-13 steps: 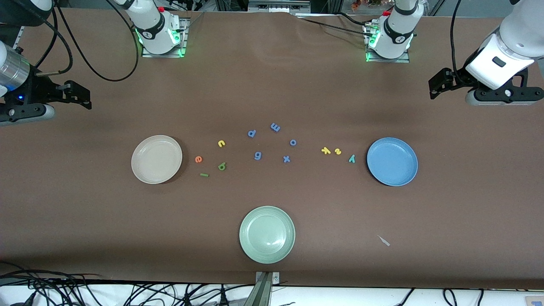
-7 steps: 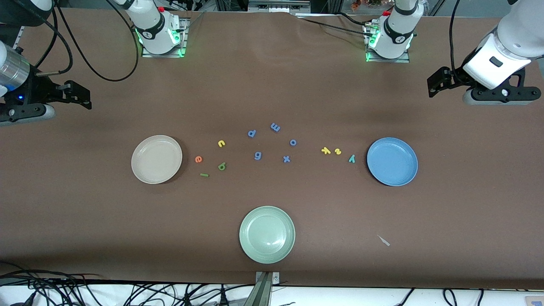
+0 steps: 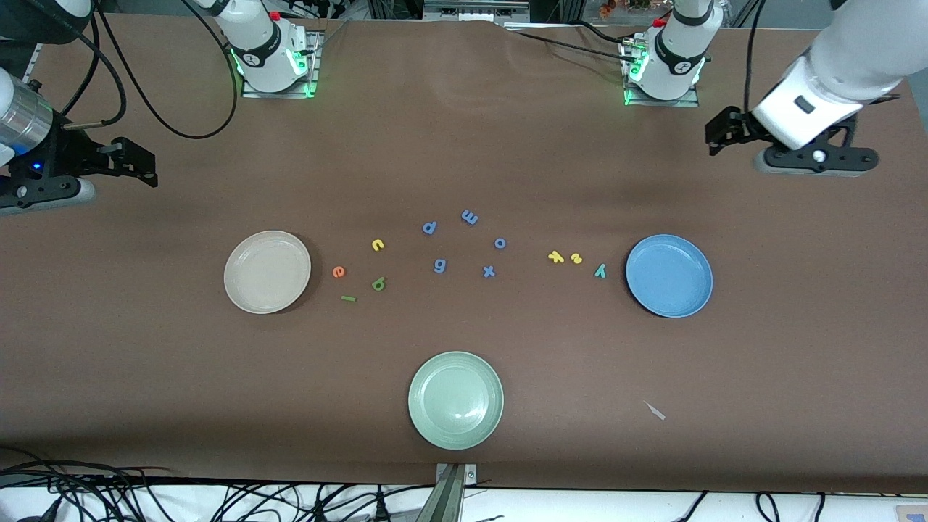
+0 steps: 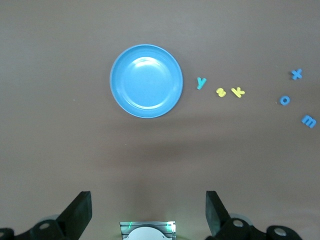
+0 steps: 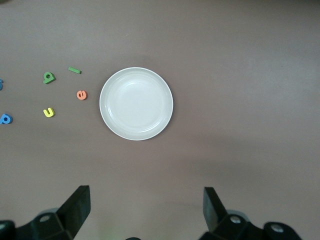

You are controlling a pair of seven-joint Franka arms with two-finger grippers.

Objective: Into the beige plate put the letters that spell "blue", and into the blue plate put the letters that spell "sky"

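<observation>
A: Twelve letters lie loose on the table (image 3: pixel 464 145), none in a plate yet. The yellow k (image 3: pixel 556 257), yellow s (image 3: pixel 576 258) and teal y (image 3: pixel 599 271) sit in a short row just beside the blue plate (image 3: pixel 669 275), toward the left arm's end.

B: And the others?

A: The orange e (image 3: pixel 338 272), green l (image 3: pixel 349 298), green b (image 3: pixel 378 283) and yellow u (image 3: pixel 378 245) cluster near the beige plate (image 3: pixel 267 272), toward the right arm's end.

B: So which arm suits which group?

A: I'd judge the left end effector (image 3: pixel 725 134) is the closer one to the sky letters; it hangs high over bare table near its own end, fingers spread wide, holding nothing. The right end effector (image 3: pixel 138 163) hangs likewise over its own end, wide and empty, closer to the blue letters.

B: Any awkward piece?

A: The l is a thin bar, lying nearly along the table's length, so the fingers should probably close across its short width.
</observation>
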